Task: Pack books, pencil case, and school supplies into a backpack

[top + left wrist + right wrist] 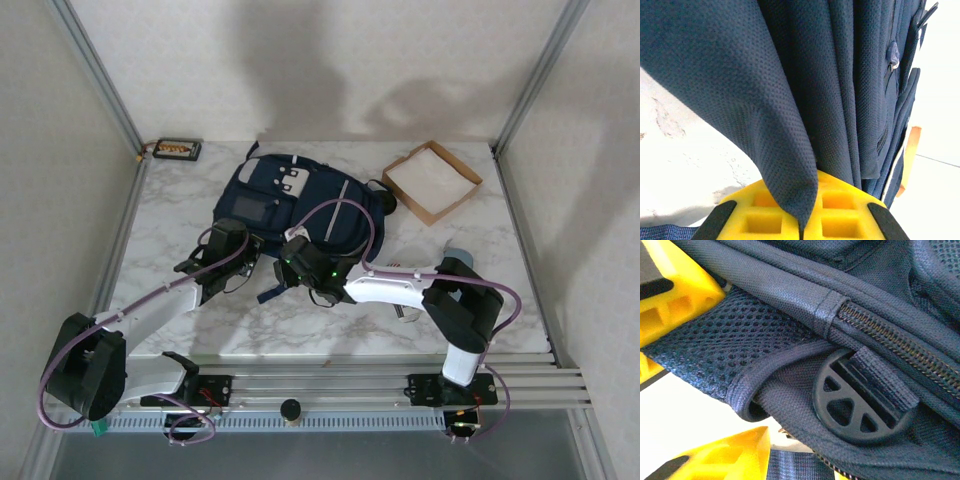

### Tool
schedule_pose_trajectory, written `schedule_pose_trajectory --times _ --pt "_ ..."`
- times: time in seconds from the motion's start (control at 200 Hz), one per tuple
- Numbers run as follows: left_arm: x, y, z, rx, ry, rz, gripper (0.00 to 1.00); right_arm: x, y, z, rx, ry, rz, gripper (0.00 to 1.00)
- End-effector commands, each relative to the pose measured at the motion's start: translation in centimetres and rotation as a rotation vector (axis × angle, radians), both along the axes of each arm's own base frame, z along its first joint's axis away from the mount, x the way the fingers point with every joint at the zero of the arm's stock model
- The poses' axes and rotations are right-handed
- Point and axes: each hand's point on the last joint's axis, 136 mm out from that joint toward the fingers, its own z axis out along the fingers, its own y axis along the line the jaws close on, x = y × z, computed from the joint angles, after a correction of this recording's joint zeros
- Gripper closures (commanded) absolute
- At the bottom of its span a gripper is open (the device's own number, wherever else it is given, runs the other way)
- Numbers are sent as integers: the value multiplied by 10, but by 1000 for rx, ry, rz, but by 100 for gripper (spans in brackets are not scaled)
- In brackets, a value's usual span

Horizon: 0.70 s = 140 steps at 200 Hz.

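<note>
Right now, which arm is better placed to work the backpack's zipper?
Right, probably: the right jaws stand apart by the zipper; the left jaws are shut on backpack fabric.

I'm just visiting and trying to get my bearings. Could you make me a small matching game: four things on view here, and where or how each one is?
Things:
1. backpack
2. cardboard tray
3. small black box
4. left gripper

Descriptions:
A. in the far left corner
B. shut on a fold of navy fabric
C. lying in the middle
D. at the far right side

Pairs: 1-C, 2-D, 3-A, 4-B
</note>
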Motion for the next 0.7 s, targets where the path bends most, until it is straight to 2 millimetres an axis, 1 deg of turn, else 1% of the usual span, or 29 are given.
schedule_pose_trajectory --times 0.0,0.05,0.14,0.225,0.33,0.446,0.496,0.601,0.696 --pt "6 -23 39 -97 -86 -59 100 14 5 3 -14 -97 6 67" --pt "6 -23 39 -95 -87 -59 100 19 5 6 -29 -121 -6 71" --pt "7 -21 39 -89 -88 -53 100 24 1 12 -48 -153 -26 72" --pt "7 -19 39 -76 -86 -50 100 24 -3 17 -42 -169 -32 80" --pt "8 -15 37 -61 -83 -34 100 20 -13 19 -46 -167 -47 82" --pt "11 -3 36 -31 -80 -10 100 11 -30 14 -66 -144 -55 91" --pt "14 4 36 -20 -84 2 100 7 -37 12 -71 -132 -56 92" --pt "18 21 32 11 -72 31 100 -1 -45 12 -80 -109 -34 99" --pt "23 37 32 50 -68 59 100 -11 -56 8 -110 -82 -9 100"
